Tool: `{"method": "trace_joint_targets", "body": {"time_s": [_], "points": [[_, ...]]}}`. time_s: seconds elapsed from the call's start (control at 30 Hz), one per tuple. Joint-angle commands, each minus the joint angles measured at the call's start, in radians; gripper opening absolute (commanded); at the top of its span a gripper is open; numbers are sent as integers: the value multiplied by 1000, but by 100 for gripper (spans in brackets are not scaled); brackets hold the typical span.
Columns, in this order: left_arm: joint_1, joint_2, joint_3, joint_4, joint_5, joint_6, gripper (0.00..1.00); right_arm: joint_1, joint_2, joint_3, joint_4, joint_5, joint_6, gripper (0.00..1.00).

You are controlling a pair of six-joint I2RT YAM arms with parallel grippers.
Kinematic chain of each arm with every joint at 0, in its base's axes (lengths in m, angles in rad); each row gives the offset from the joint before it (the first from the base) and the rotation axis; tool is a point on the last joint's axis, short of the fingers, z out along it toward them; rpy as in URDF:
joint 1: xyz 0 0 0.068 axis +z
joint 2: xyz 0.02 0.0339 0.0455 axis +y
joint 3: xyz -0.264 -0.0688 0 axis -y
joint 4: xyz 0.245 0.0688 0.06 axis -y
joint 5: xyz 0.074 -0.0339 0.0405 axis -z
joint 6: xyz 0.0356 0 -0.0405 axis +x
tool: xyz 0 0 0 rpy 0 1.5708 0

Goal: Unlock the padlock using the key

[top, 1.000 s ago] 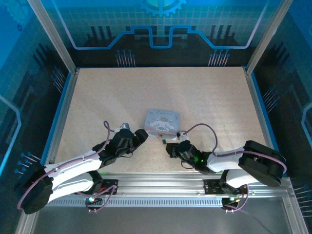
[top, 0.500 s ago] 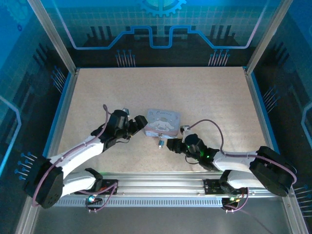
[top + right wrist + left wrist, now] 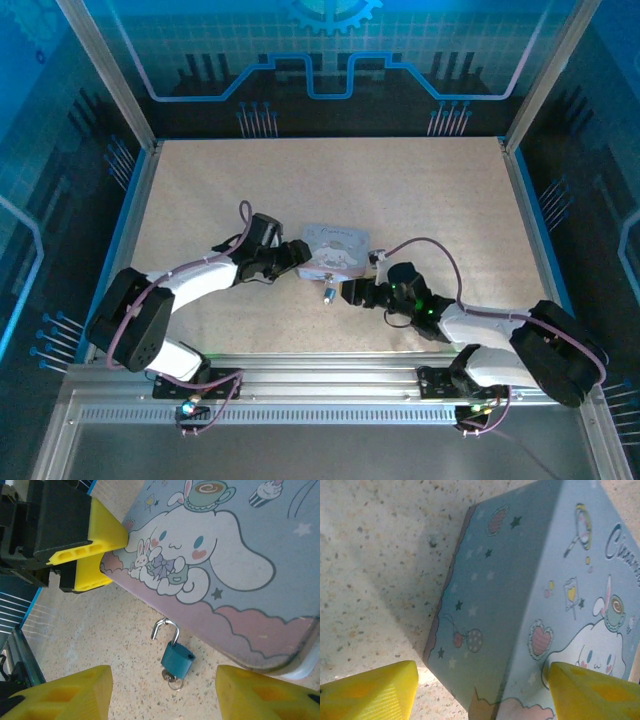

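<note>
We see tin (image 3: pixel 240 595) pale lavender-blue, white cartoon dog print, pink clouds at 6 o'clock; padlock (image 3: pixel 177 661) teal, silver shackle; table (image 3: pixel 100 630) speckled beige; right gripper (image 3: pixel 163 677) fingers (image 3: pixel 70 695) yellow

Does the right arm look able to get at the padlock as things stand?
Probably yes: the right gripper is open and faces the padlock, with nothing between them; the left gripper is off at the tin's corner.
</note>
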Motion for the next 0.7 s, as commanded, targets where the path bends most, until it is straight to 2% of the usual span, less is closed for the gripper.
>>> {"method": "trace_joint_targets", "body": {"time_s": [0.0,0.37,0.67], "points": [[7,10,-33,2,12,14,68,-44,39,46,25,-78,-59,57],[-16,-72,-178,57,-8,-54,67,-147,189,123,104,-193,-152,58],[-21,-105,-201,71,-17,-76,67,-160,194,77,116,-251,-126,59]]}}
